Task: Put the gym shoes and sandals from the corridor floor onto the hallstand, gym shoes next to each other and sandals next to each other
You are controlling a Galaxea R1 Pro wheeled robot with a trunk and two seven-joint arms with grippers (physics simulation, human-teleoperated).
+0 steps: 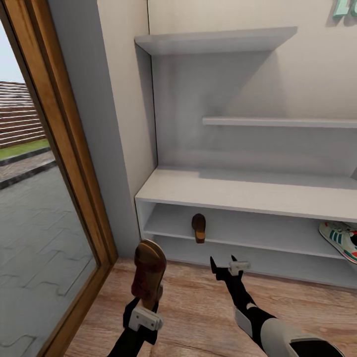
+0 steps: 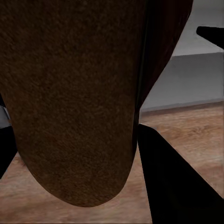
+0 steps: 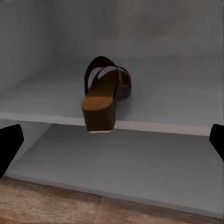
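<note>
Your left gripper point(image 1: 145, 317) pinches one sandal point(image 1: 148, 272); right gripper point(image 1: 224, 266) is spread, second sandal point(image 3: 105, 94) on the shelf point(image 3: 177, 105) just ahead.

gym shoe point(image 1: 341, 239) — cropped at frame edge

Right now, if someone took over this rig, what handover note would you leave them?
Left claw: shut on a brown leather sandal, held up in front of the pale grey shoe rack.
Right claw: open, empty, facing the rack.
Done: the other brown sandal lies on the middle shelf, heel overhanging the edge; one cream sneaker with green stripes lies on that shelf, further right.
Left: set the held sandal beside its mate. The second sneaker's state is unconfirmed.
</note>
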